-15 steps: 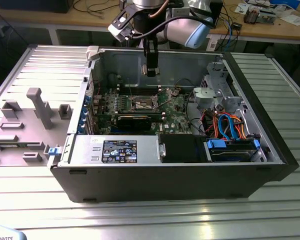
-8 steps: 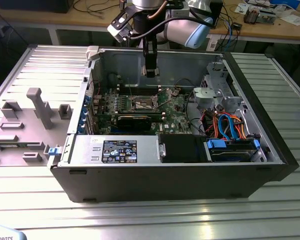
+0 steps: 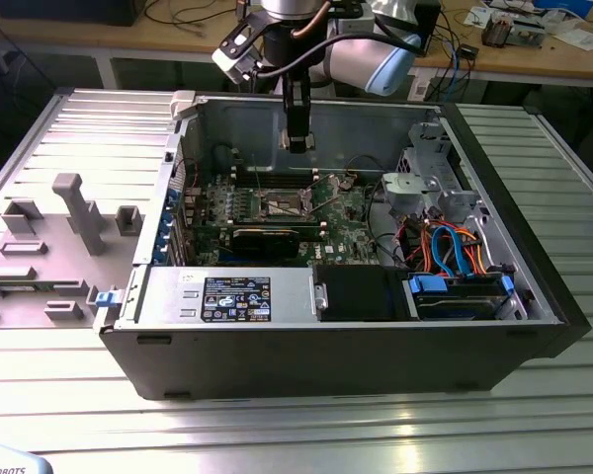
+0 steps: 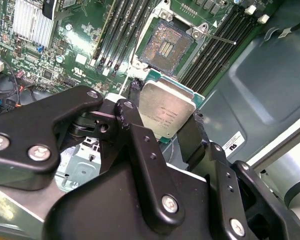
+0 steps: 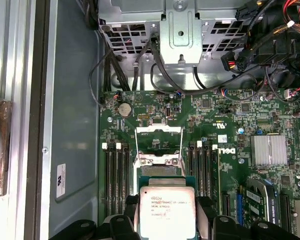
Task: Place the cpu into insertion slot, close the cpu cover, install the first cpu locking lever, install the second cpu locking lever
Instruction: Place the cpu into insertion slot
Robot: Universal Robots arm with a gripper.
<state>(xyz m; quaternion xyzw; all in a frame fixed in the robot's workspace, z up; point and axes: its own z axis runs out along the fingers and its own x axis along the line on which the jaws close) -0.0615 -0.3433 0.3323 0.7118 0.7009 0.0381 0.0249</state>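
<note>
Holding the cpu [image 4: 166, 107] by two opposite edges, the pincer [image 4: 165, 120] is part open on the chip. One black finger [image 4: 189, 142] is on each side, and the silver-grey metal top faces the cameras in both wrist views. In the first wrist view the cpu [image 5: 167, 212] sits between the finger ends of the pincer [image 5: 167, 216], clear of the board.

In the exterior view the pincer [image 3: 296, 143] hangs at the upper centre of the frame. It is inside the open computer case [image 3: 326, 355] and well above the green motherboard [image 3: 237, 212]. The insertion slot [image 3: 282, 205] lies on the board below it, near the middle of the frame.

In the second wrist view the insertion slot [image 4: 165, 47] is uncovered, with its field of gold contacts exposed. The chip is near the slot but not seated in it. A thin locking lever [image 4: 221, 39] projects from one corner of the slot's metal rim. In the first wrist view the cpu cover [image 5: 158, 130] stands swung up from the socket, its square window showing. Long memory slots [image 5: 117, 172] run along both sides of the socket.

The case rests on a ridged metal counter [image 3: 277, 425]. Grey fixture blocks [image 3: 74, 212] stand at the exterior view's left. Orange and blue cables [image 3: 450, 247] lie in the case at the exterior view's right.
</note>
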